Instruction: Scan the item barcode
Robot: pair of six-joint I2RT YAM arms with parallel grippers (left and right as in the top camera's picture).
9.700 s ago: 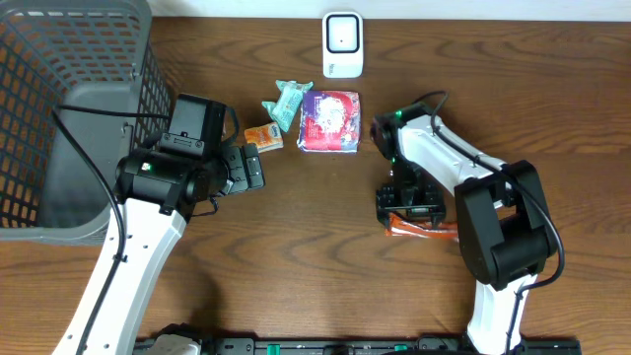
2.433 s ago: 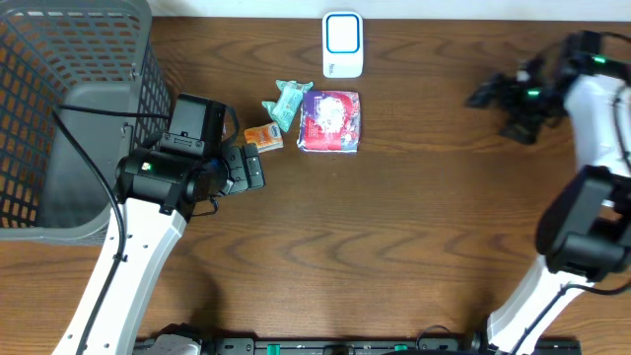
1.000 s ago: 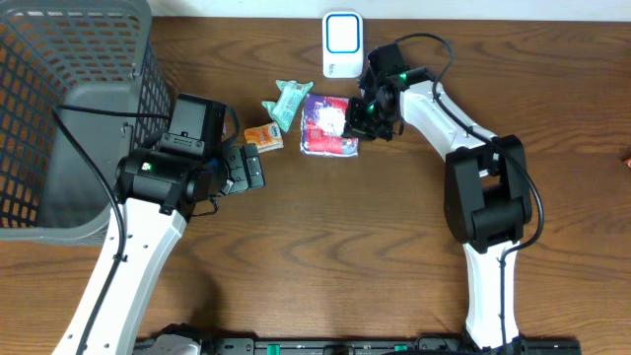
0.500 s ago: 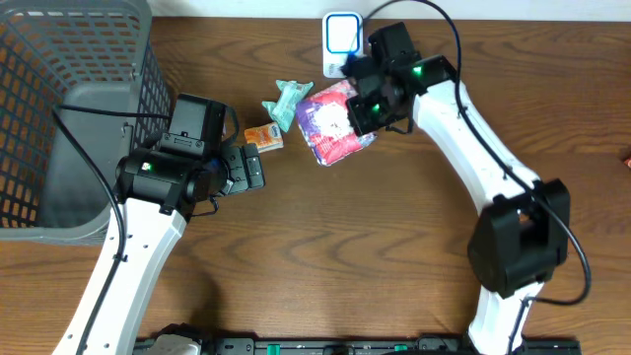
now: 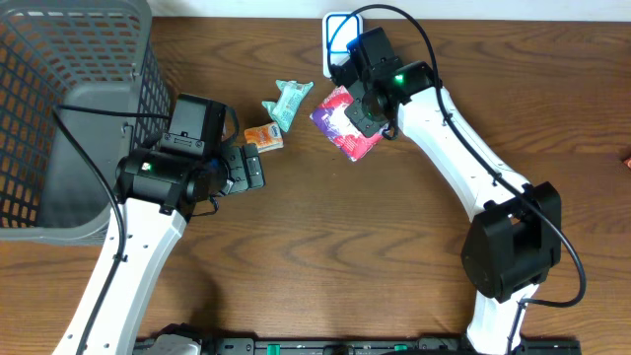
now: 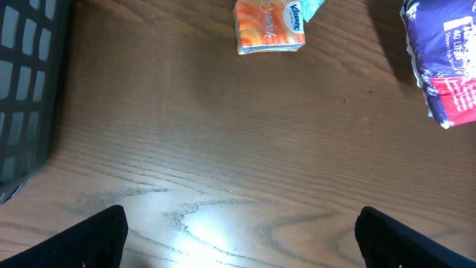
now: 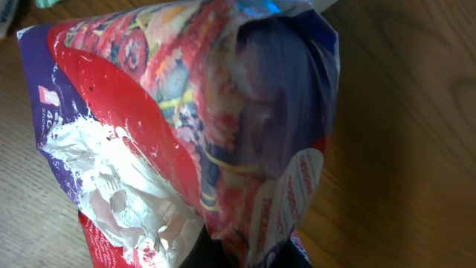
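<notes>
Near scanner [image 5: 333,44], right gripper [image 5: 361,110] holds pouch [image 5: 345,133], long axis diagonal.

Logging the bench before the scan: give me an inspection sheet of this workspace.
Surface: brown wooden table, no spills seen.
Job's things: purple-and-red plastic pouch, tilted, gripped; white-and-blue barcode scanner, partly behind the right arm.
Clutter: orange tissue pack; teal wrapped packet; grey mesh basket at the left.
Claws: left claw open, empty; right claw shut on the pouch.
Cables: black cable looping over the right arm.
Surroundings: nothing seen.
</notes>
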